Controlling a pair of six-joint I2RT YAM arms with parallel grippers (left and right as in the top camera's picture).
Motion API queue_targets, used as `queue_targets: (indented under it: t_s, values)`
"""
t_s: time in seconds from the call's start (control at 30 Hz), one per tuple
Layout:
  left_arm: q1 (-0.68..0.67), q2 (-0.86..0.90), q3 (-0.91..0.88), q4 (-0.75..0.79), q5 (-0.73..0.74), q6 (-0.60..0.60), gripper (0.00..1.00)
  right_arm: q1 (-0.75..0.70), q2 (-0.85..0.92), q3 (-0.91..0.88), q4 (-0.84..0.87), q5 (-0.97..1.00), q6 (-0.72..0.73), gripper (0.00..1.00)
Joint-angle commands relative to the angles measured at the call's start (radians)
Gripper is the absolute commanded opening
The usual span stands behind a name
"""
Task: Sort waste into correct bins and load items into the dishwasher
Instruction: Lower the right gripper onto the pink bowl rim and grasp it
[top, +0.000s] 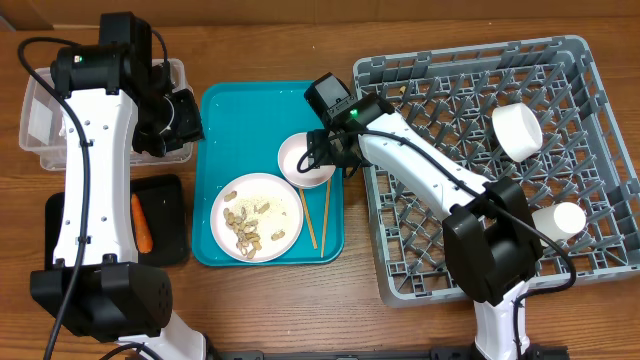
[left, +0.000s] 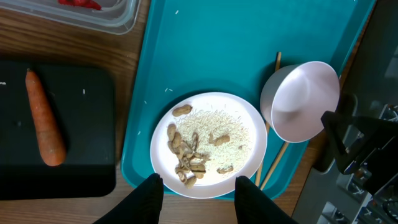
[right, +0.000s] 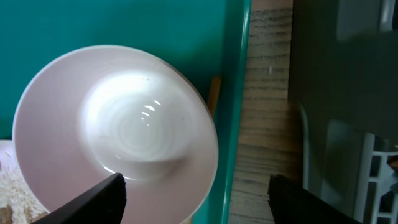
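Note:
A pale-pink bowl (top: 303, 158) (right: 118, 124) stands on the teal tray's right side. My right gripper (top: 326, 160) (right: 199, 199) is open and straddles the bowl's right rim, one finger over the inside and the other over the bare table. Beside the bowl, a white plate (top: 256, 217) (left: 208, 143) holds rice and peanut shells (left: 186, 158). Two chopsticks (top: 316, 214) (left: 277, 65) lie at the plate's right. The left gripper (top: 185, 120) (left: 199, 199) hovers open and empty, high beside the clear tub (top: 40, 120). The carrot (top: 142, 222) (left: 45, 118) lies in the black tray (top: 170, 235).
The grey dish rack (top: 460, 55) at the right holds a white bowl (top: 516, 130) and a small white cup (top: 560, 220). A red wrapper (left: 81, 3) lies in the clear tub (left: 118, 22). The teal tray (top: 225, 110) sits between the bins and the rack.

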Motion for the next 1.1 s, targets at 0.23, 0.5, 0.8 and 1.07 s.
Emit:
queue_targets:
  t_s: [0.23,0.5,0.8,1.07]
  values:
    - [0.000,-0.006,0.011,0.002,-0.010,0.008,0.40,0.002,0.056,-0.013,0.017,0.007,0.007,0.70]
    - [0.000,-0.006,0.011,0.003,-0.010,0.008,0.40,0.003,0.064,-0.014,0.039,0.007,0.007,0.55]
    - [0.000,-0.006,0.011,0.003,-0.010,0.008,0.40,0.004,0.064,-0.048,0.045,0.006,0.026,0.35]
    - [0.000,-0.006,0.011,0.005,-0.010,0.008,0.40,0.004,0.064,-0.067,0.062,0.007,0.026,0.14]
